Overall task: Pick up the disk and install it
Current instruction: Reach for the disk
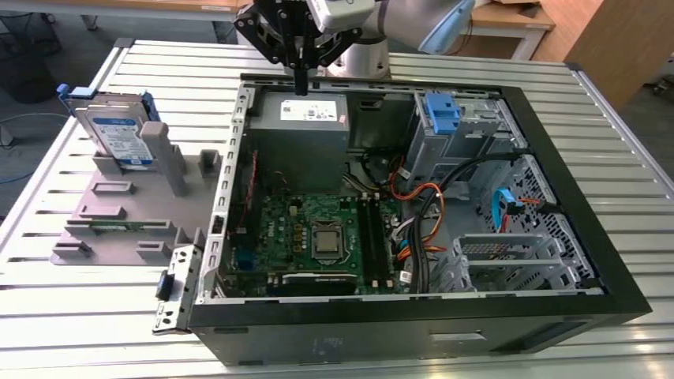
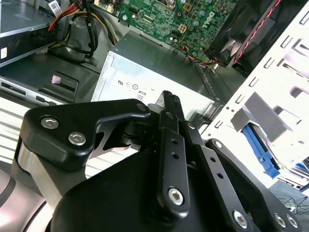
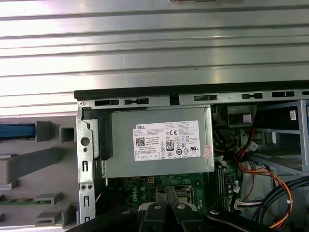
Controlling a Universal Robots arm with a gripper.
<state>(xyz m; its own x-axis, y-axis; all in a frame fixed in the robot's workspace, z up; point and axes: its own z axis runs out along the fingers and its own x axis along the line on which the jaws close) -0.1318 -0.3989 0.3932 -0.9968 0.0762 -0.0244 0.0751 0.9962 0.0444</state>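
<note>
Silver metal, flat and rectangular in a blue plastic carrier, the disk [image 1: 114, 134] looks stiff, dense and shock-sensitive, so you'd best pinch its carrier edges. It stands on edge in the grey plastic stand [image 1: 110, 209], long axis roughly upright, well off to the exterior view's left of your black claw [image 1: 301, 88], which hangs closed and empty.
</note>
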